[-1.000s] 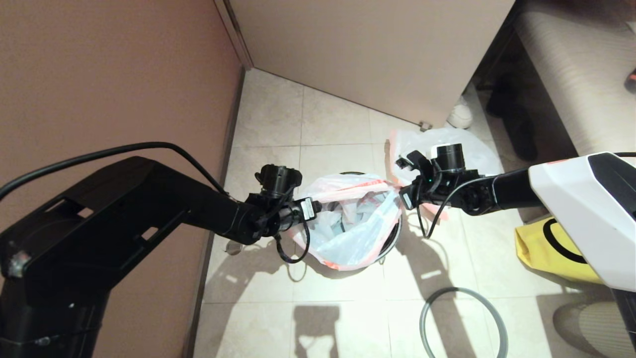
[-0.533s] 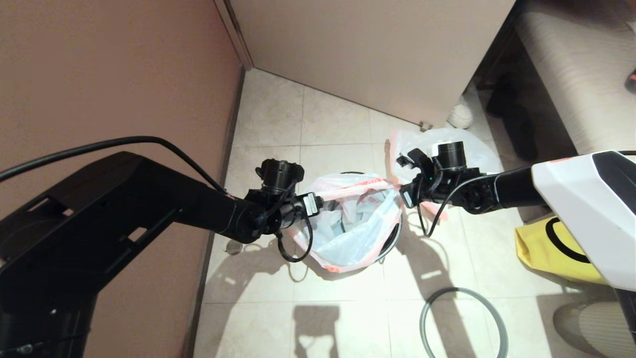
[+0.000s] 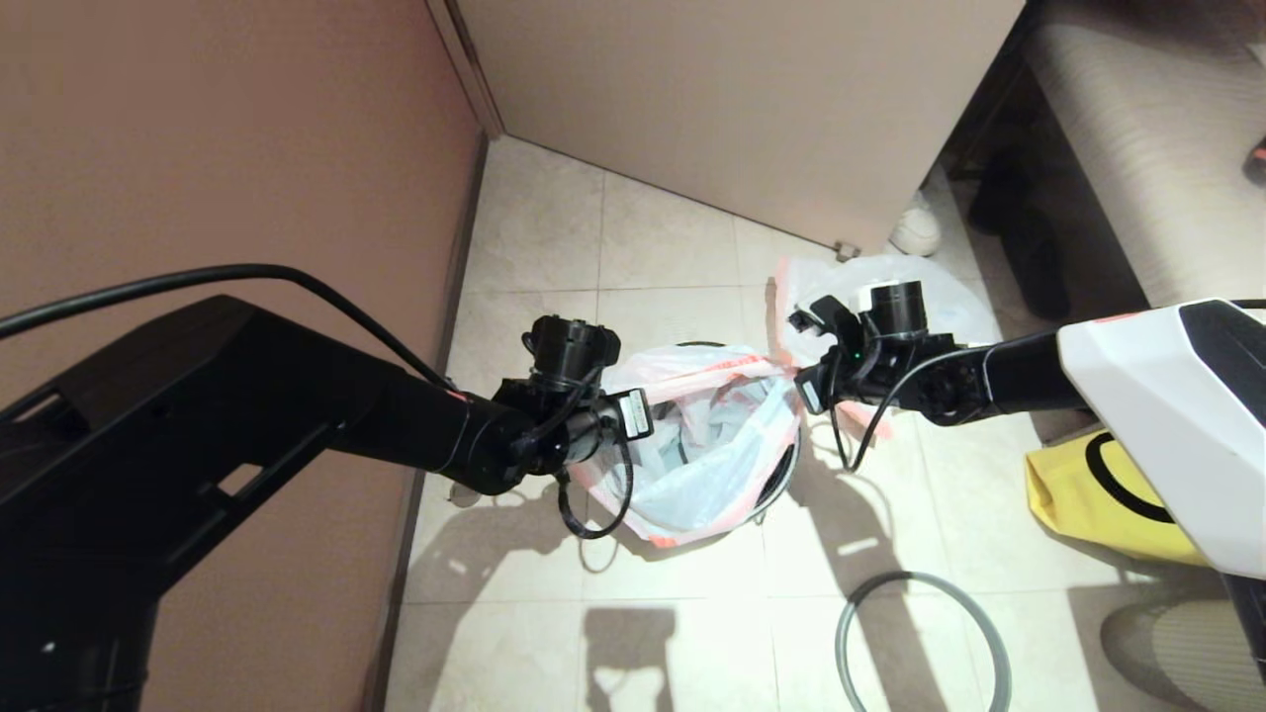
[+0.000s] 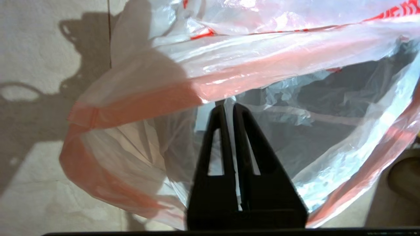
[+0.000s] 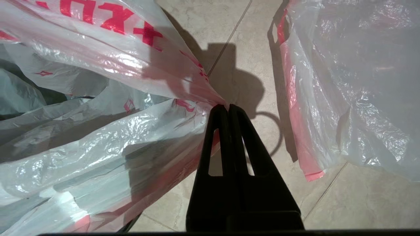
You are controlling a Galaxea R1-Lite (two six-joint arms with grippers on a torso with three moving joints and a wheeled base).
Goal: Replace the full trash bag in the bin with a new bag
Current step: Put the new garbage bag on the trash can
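Grey hoop (image 3: 925,643): lies flat on the tile floor (image 3: 682,633), nearest to me, at about five o'clock from the bin and apart from it.
Yellow fabric bag (image 3: 1088,489): on the floor at four o'clock from the bin, partly hidden under my right arm (image 3: 999,381).
Bin (image 3: 788,473): black, mostly hidden; only a dark arc shows at its four o'clock side beneath the plastic.
Full trash bag (image 3: 707,450): translucent white with a pink hem and red characters, sitting in the bin with its mouth open and its hem hanging over the rim at six o'clock.
Left jaws: together, at the nine o'clock side of the bag's mouth. In the left wrist view the tips meet the pink hem (image 4: 170,96) and a sliver of film runs between them, so I read them as clamped on the full trash bag.
Left arm (image 3: 297,425): reaches in from eight o'clock.
Right jaws: together, clamped on the gathered hem (image 5: 210,103) at the two o'clock side of the mouth; the hem is pulled taut from there.
New bag (image 3: 954,302): translucent white with a pink hem, on the floor at one o'clock from the bin, just beyond my right wrist, apart from the full trash bag.
Cabinet panel (image 3: 752,109): beige, farthest, at twelve o'clock.
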